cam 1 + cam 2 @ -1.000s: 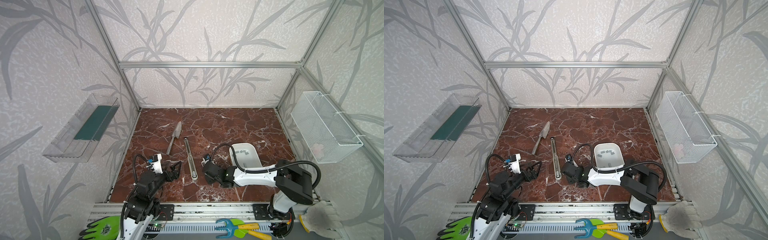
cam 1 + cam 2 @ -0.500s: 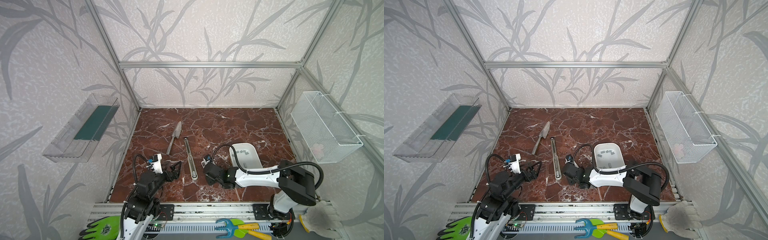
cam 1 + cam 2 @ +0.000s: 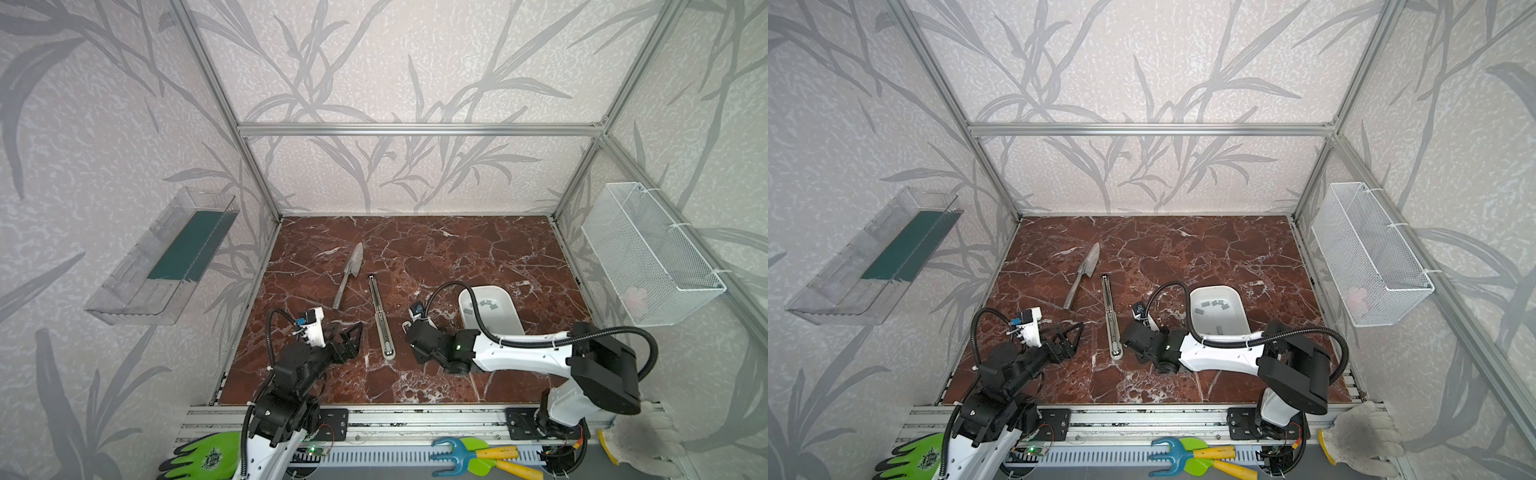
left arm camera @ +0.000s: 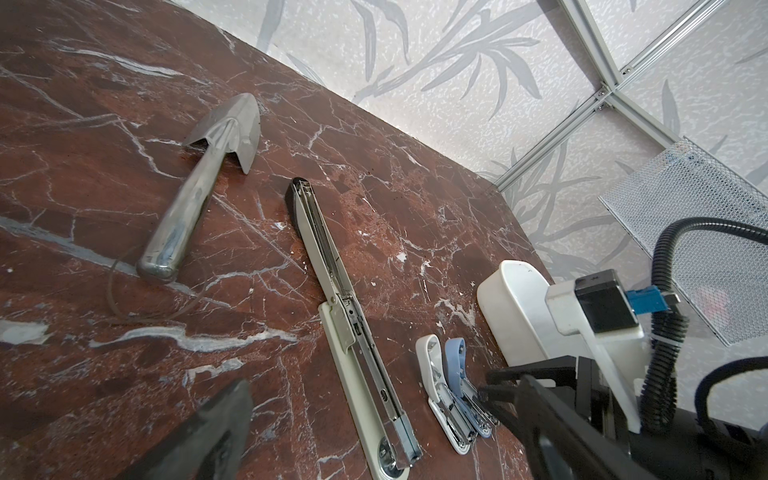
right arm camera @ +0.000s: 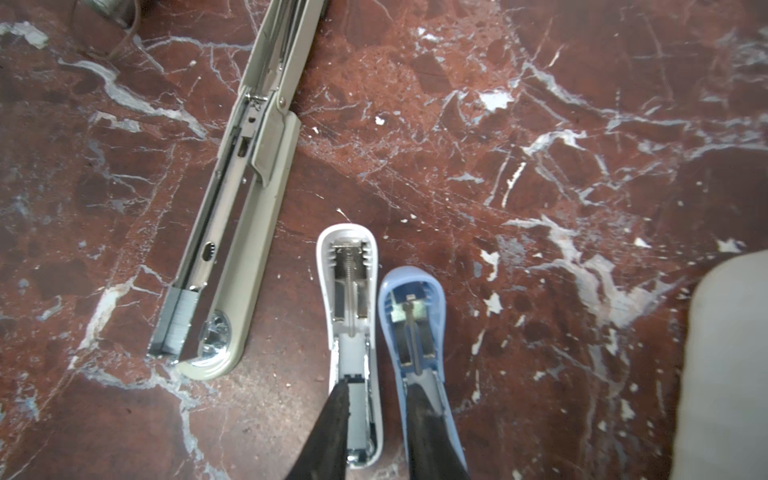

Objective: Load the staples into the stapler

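lying flat, grey staples [image 3: 1214, 303] in tray [image 3: 1236, 321] | left tool [image 3: 1076, 335] agape, empty | right tool [image 5: 376, 388] part-open, empty

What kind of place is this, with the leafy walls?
Probably a robot test booth, not a real room: a silver aluminium frame edges leaf-patterned wall panels, and two black-and-white robot arms sit on a metal rail beside the red marble-look tabletop.

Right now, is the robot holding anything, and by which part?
Nothing seems held. The left gripper is open and empty. The right gripper hangs with jaws apart above the white stapler and blue stapler, with no staple between them.
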